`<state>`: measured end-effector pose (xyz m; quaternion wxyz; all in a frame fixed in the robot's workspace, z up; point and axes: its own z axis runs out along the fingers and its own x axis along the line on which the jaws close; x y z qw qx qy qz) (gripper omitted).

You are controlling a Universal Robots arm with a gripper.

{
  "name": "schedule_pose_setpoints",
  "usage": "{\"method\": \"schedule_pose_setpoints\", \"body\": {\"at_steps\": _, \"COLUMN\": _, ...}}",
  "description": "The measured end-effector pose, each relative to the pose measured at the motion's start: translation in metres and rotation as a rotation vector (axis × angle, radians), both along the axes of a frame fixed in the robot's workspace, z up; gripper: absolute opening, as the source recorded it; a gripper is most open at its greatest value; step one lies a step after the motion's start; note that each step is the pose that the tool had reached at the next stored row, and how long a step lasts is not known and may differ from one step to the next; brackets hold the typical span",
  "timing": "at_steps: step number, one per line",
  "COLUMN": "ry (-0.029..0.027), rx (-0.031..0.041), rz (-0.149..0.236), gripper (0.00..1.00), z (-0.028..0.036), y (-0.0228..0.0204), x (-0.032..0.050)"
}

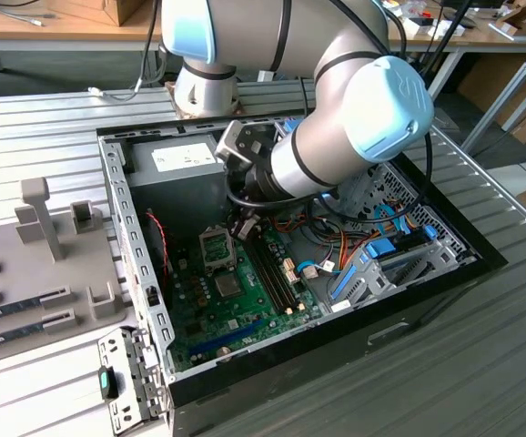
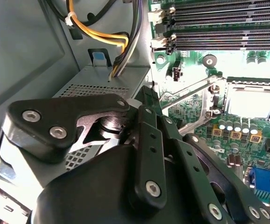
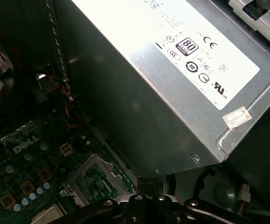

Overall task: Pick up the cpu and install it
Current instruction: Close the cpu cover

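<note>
Black gripper (image 1: 241, 223) hanging inside open computer case, just beside hinged metal socket frame (image 1: 217, 248). Opening of jaws, and any load: none.

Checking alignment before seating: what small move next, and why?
Probably a slight shift toward the socket before lowering: in the exterior view the gripper hangs beside its open frame, at the end of the memory slots, not centred. It doesn't hold the cpu.
</note>
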<state>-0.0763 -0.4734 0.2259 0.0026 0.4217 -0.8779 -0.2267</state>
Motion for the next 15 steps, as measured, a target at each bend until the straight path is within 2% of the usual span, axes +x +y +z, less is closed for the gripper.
{"method": "schedule_pose_setpoints", "body": {"at_steps": 6, "ry": -0.0001, "rx": 0.0036, "rz": 0.001, "gripper": 0.11, "z": 0.0012, "y": -0.0008, "x": 0.0000}}
{"method": "schedule_pose_setpoints", "body": {"at_steps": 12, "ry": -0.0002, "rx": 0.0129, "rz": 0.001, "gripper": 0.11, "z": 0.0037, "y": -0.0022, "x": 0.0001}}
{"method": "schedule_pose_setpoints", "body": {"at_steps": 14, "ry": -0.0002, "rx": 0.0148, "rz": 0.002, "gripper": 0.11, "z": 0.0037, "y": -0.0067, "x": 0.0001}}
{"method": "schedule_pose_setpoints", "body": {"at_steps": 15, "ry": -0.0002, "rx": 0.0148, "rz": 0.002, "gripper": 0.11, "z": 0.0038, "y": -0.0075, "x": 0.0001}}
